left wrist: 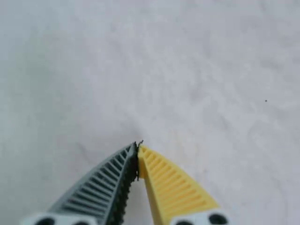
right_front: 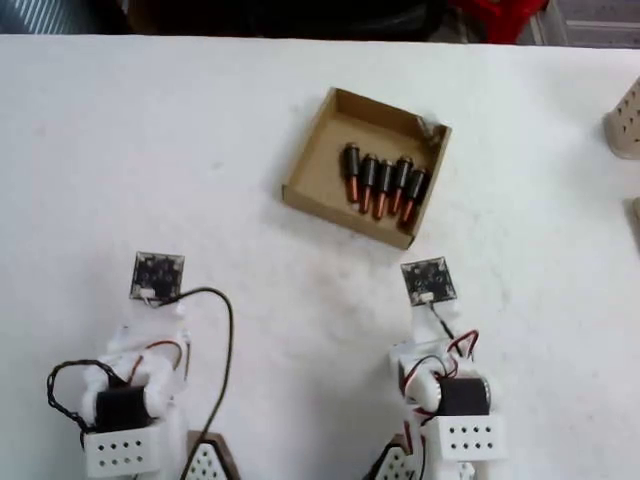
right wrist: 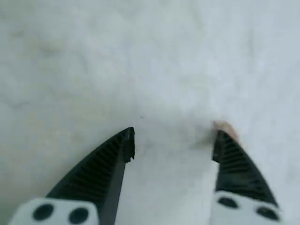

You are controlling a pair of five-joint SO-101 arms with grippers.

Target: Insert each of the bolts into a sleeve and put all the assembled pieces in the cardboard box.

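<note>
Left pincer [left wrist: 137,146] is clenched: grey finger [left wrist: 101,187] and yellow finger [left wrist: 173,187] meet at the tips with toothed faces together, nothing gripped, over bare desk [left wrist: 197,70]. Right pincer [right wrist: 173,138] is released, with a wide gap between its two black fingers [right wrist: 101,173]. Nothing sits in the gap, just desk surface beneath. There is a small tan patch [right wrist: 226,127] at one fingertip, can't tell what it is. In the high view, two arms sit side by side at the near desk edge, well apart, and I can't tell which is which from there. One arm [right_front: 125,405] has a black cable [right_front: 228,330] looping off it, the other arm [right_front: 450,400] has short red and black wires. Each carries a small square black board at its front end, count 2: first board [right_front: 157,277], second board [right_front: 428,280]. Farther out, mid-desk, is the cardboard box [right_front: 375,122], count 1, open-topped, turned at an angle to the desk edge and apart from both arms. Inside it are the assembled pieces [right_front: 383,185], count 5, lying side by side in one row. Their black ends point toward the far wall and their copper ends toward the near wall. At the far right desk edge a pale perforated block [right_front: 625,120] is cut off by the frame. A red object [right_front: 500,15] sits beyond the far desk edge.
</note>
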